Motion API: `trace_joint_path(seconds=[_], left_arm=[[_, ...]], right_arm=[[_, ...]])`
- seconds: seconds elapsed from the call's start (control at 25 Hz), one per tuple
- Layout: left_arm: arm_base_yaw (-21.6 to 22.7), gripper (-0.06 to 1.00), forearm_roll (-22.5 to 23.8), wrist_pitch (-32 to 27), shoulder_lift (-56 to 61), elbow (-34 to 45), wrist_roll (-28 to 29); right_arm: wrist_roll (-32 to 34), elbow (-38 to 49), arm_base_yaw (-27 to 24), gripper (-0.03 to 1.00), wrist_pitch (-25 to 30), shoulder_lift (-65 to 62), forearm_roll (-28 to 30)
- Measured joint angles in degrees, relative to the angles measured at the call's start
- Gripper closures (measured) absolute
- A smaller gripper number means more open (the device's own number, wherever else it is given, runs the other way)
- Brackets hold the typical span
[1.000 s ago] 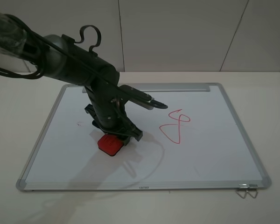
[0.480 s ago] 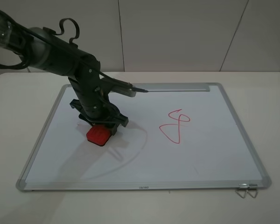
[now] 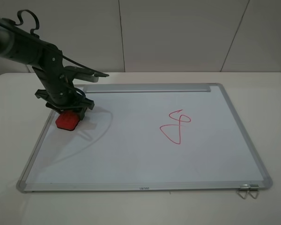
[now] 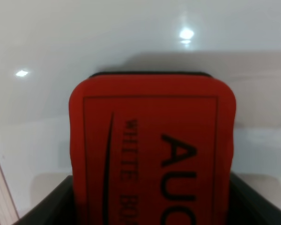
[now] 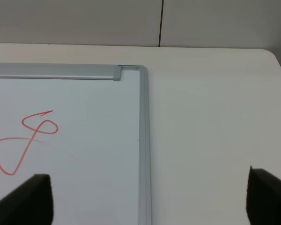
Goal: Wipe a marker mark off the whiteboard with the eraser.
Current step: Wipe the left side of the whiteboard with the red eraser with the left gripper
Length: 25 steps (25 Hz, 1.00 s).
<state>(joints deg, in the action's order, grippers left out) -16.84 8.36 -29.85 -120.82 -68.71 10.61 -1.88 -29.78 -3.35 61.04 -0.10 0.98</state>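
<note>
left claw point(image 3: 67, 112) clamped on eraser point(image 3: 67, 122) near board's point(image 3: 131, 150) left edge; risk: eraser snags the frame point(image 3: 41, 136) and twists in grip.

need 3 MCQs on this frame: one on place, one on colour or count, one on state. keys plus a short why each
1. Where over the whiteboard is the eraser?
A) near the left edge
B) dead centre
C) near the right edge

2. What colour is the looped scribble?
A) blue
B) red
C) green

3. What state is the left gripper in?
A) open, hanging above the board
B) shut on the eraser
C) empty, parked off the board

Key:
1 A: in the high view the eraser sits just inside the left frame, toward the far corner.
2 B: the loops right of centre are drawn in red.
3 B: the left wrist view shows the red block clamped in the gripper, lettering up.
</note>
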Motion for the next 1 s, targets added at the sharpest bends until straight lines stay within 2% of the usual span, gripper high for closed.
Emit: trace_joint_path(seconds=[0.32,0.56,0.8,1.0], left_arm=[[-1.29,0.37,-0.54,2.74,-0.53,0.00,-0.05],[-8.52,0.37,-4.89,7.82,-2.55,-1.03,0.12],[-16.94,0.37,-6.64,10.28,-2.88,-1.03,-1.77],[-17.79,0.37,-7.05,9.43,-2.02,-1.03,-2.16]], right_arm=[[0.00,0.00,0.00,0.26,0.00,0.00,0.00],[0.00,0.00,0.00,0.26,0.00,0.00,0.00],[0.00,0.00,0.00,0.26,0.00,0.00,0.00],[0.00,0.00,0.00,0.26,0.00,0.00,0.00]])
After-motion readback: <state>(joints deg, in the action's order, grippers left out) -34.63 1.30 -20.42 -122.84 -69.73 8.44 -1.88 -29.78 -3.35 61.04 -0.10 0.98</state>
